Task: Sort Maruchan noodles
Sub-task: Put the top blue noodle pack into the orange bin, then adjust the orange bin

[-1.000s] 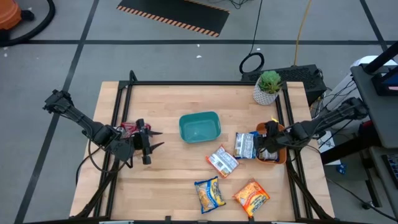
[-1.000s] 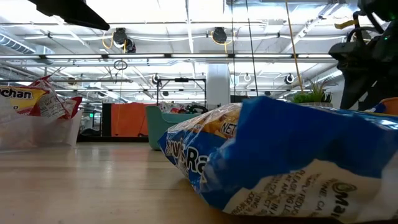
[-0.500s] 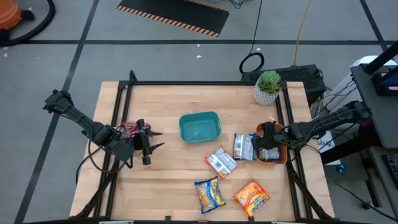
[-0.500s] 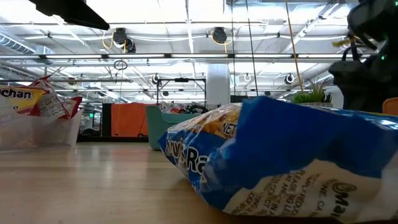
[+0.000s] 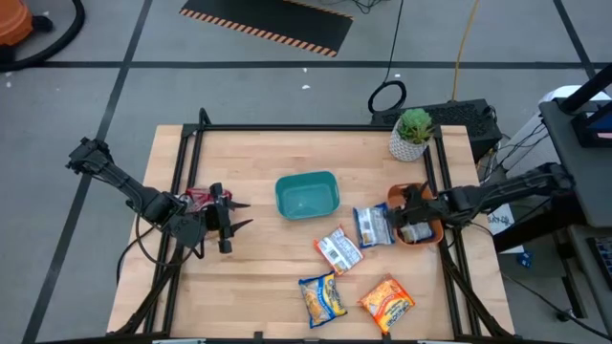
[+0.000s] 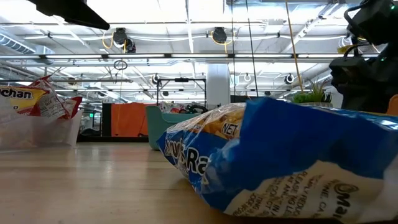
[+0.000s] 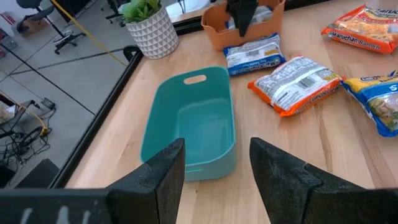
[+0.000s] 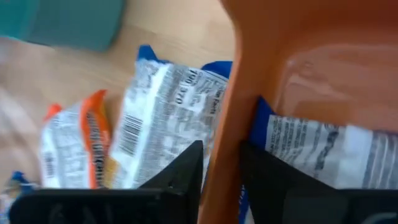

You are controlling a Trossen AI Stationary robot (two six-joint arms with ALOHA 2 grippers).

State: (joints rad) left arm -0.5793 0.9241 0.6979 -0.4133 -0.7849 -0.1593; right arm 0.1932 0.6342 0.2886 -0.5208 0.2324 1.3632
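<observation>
Our right gripper (image 5: pixel 409 222) has narrow fingers pinching the orange tray (image 8: pixel 298 74) wall; our left gripper (image 7: pixel 211 171) waits wide. Packets (image 5: pixel 338 249) lie scattered on the desk (image 5: pixel 249 162) beside the tray: light, crinkly, slippery, best pinched at a sealed edge.

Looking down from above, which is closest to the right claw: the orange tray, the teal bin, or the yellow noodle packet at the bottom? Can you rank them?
From the right gripper, in the high view:
1. Orange tray: right at the gripper, whose fingers straddle its wall, at the table's right edge.
2. Teal bin: mid-table, toward the left arm.
3. Blue-and-yellow packet: near the front edge. Second and third are fairly close, though the bin looks nearer.
</observation>
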